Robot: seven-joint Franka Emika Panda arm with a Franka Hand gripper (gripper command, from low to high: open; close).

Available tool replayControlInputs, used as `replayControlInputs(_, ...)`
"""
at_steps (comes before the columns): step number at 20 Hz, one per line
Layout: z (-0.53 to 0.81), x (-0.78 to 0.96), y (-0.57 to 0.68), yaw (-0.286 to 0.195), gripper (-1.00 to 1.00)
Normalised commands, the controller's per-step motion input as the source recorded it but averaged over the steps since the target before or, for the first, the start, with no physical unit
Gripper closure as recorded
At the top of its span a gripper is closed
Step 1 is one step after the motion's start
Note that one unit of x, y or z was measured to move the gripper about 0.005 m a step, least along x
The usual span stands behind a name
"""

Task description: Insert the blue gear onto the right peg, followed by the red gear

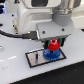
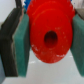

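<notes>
The blue gear lies on the grey plate with a black border, at its end toward the exterior view's right. The red gear is right above the blue gear, held between my gripper's fingers. In the wrist view the red gear fills the frame, its centre hole visible, clamped between the green pads of my gripper. A sliver of the blue gear shows behind it. The left peg is bare; the right peg cannot be seen under the gears.
The arm's white body and a black cable hang over the white table. Mostly white and grey surroundings lie behind.
</notes>
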Motion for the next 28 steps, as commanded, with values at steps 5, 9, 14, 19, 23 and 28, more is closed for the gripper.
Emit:
replayControlInputs(5, -0.10, 0.02, -0.01, 0.000, 1.00)
replayControlInputs(9, -0.08, 0.11, -0.11, 0.000, 1.00)
replayControlInputs(14, -0.16, 0.20, -0.17, 0.000, 1.00)
replayControlInputs(19, 0.00, 0.23, -0.03, 0.000, 1.00)
replayControlInputs(23, 0.15, 0.35, 0.04, 0.000, 1.00)
replayControlInputs(28, -0.08, 0.25, 0.00, 0.000, 1.00)
